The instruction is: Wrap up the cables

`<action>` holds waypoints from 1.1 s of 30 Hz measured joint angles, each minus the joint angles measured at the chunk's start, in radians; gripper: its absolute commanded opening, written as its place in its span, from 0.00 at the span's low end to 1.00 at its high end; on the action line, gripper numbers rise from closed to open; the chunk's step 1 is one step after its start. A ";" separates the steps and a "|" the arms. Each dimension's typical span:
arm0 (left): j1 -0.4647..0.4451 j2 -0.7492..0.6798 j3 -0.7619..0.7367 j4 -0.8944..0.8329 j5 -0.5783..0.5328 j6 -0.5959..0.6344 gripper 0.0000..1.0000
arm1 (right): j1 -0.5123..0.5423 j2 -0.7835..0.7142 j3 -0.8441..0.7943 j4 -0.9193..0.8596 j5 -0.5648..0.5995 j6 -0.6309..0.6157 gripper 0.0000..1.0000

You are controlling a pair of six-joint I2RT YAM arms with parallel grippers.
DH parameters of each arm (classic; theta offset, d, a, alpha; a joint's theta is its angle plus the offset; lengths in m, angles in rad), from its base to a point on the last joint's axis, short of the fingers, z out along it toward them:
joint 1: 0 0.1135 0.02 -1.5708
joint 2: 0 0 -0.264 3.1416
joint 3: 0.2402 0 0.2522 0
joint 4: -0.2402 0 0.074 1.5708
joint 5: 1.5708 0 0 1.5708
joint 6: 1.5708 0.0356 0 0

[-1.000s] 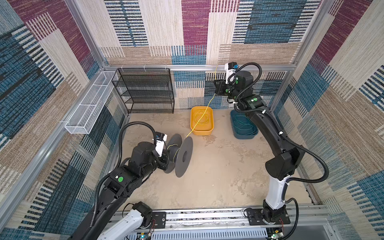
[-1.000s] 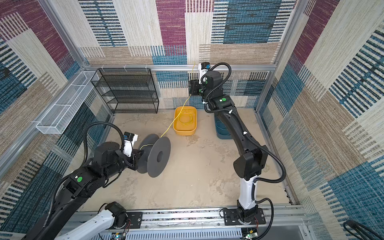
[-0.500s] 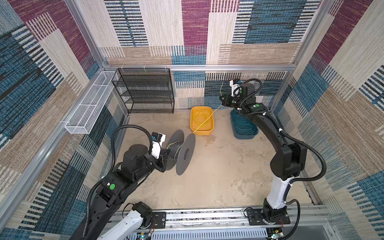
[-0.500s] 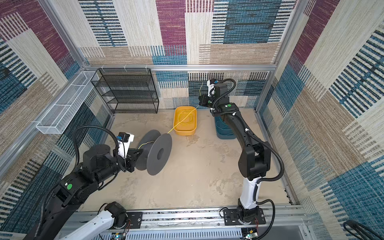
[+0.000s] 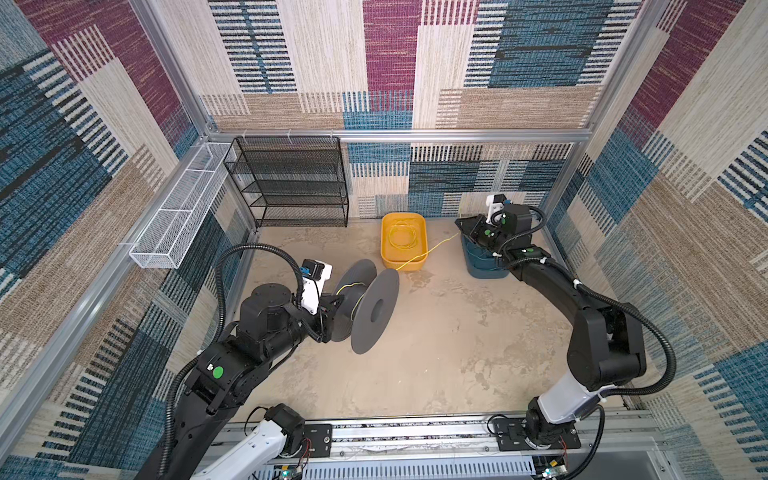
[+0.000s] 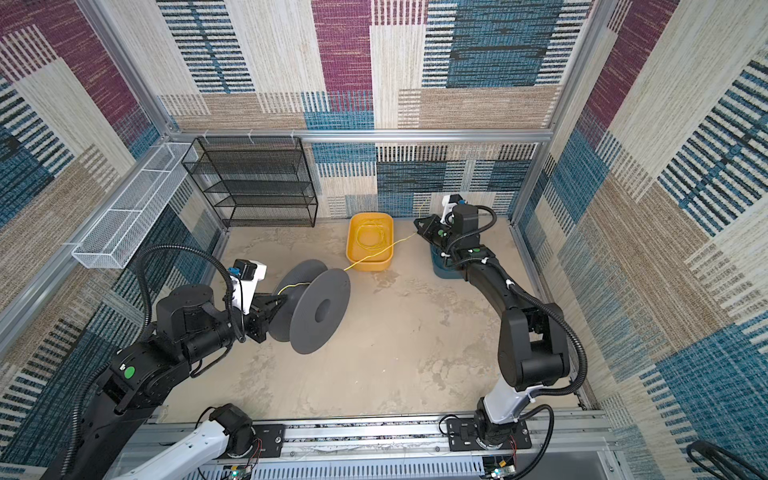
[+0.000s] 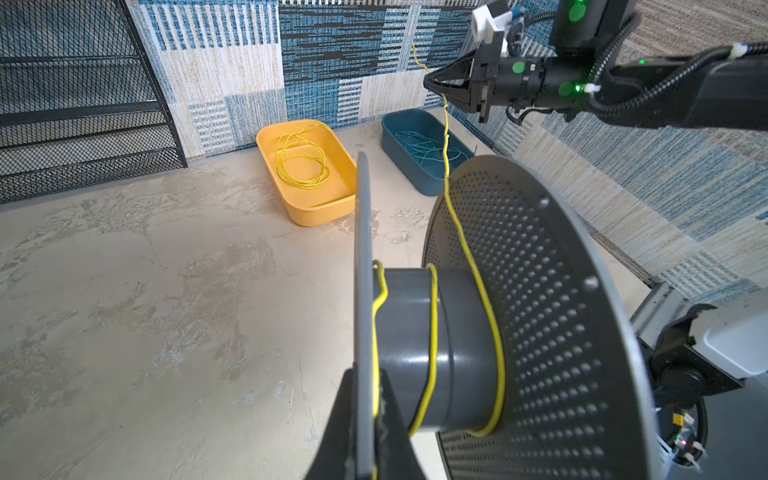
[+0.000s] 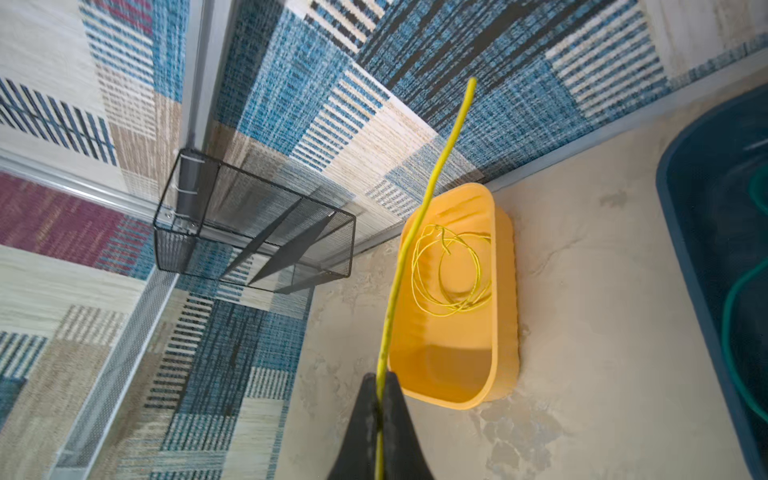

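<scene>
While my left gripper [image 7: 365, 374] clamps the rim of the gray spool [image 7: 540, 311], its fingers are closed on the thin solid flange. A strand of the yellow cable [image 7: 465, 245] runs down between them alongside the disc. Both spool flanges are upright, and the far one is perforated. The cable makes a few loose turns around the hub, then rises past the perforated flange to my right gripper [image 8: 377, 380]. That gripper is pinched tight on the cable, with a short free end poking beyond its tips. In both top views the right gripper hangs over the blue bin [image 5: 486, 270] by the back wall. The stretched cable crosses the near corner of the yellow bin [image 5: 403, 264]. A second yellow cord [image 8: 449, 270] lies in loose round loops inside that bin. Green cords [image 7: 424, 149] lie in the blue bin just beside it.
</scene>
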 measured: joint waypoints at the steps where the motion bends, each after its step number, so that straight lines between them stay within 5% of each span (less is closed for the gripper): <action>1: 0.000 0.005 0.000 0.011 -0.005 -0.007 0.00 | -0.003 -0.015 -0.030 0.024 0.008 0.037 0.00; 16: 0.001 0.168 0.091 0.254 -0.045 -0.091 0.00 | 0.012 -0.156 -0.379 0.216 0.136 0.277 0.00; 33: 0.010 0.285 0.068 0.539 -0.136 -0.265 0.00 | 0.348 -0.183 -0.574 0.257 0.352 0.291 0.00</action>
